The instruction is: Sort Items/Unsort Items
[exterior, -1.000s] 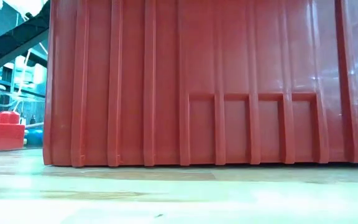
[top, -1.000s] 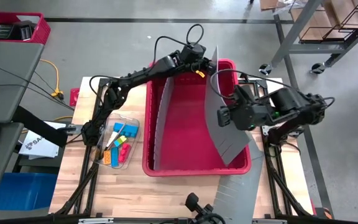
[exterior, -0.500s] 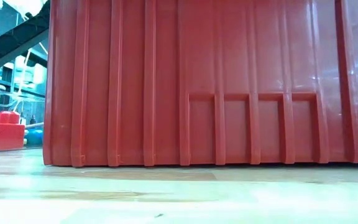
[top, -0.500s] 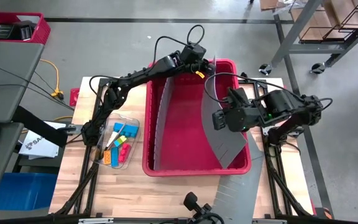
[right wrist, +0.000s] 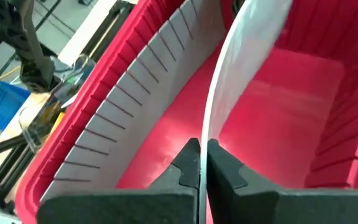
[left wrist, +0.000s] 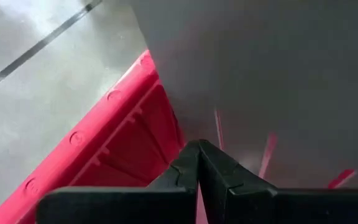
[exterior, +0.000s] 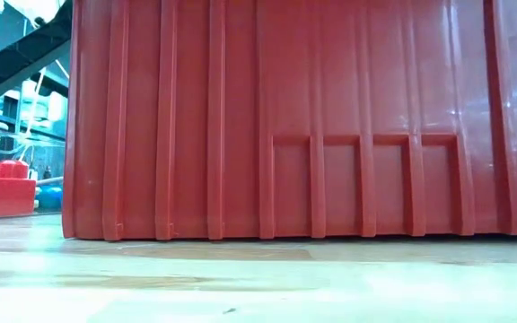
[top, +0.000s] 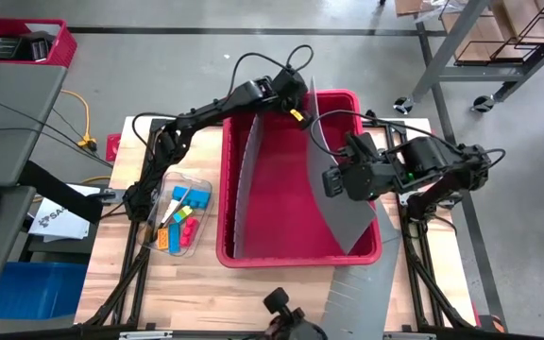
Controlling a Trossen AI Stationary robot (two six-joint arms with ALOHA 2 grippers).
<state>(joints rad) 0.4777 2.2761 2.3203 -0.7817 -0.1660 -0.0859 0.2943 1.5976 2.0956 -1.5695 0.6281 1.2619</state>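
The big red bin sits mid-counter. A bowed grey divider sheet is being worked into it, w/ a second slotted grey divider already standing nearer the bin's left wall.

The step in hand appears to be seating the bowed sheet. It is best done w/ both ends lowered together, so the curve is eased out evenly and the sheet's edges are guided toward the wall ribs, not forced. The grip should be kept firm; a flexed sheet could spring free.

The left arm is stretched diagonally from the counter's left side across to the bin's far rim. The left pincer is closed empty beside the sheet's face there. The right arm is reached in from the right over the bin, wrist turned inward. The right pincer is pinched shut on the sheet's edge, approx. mid-length.

The items (coloured blocks) lie in a clear tray on the counter, just left of the bin, untouched.
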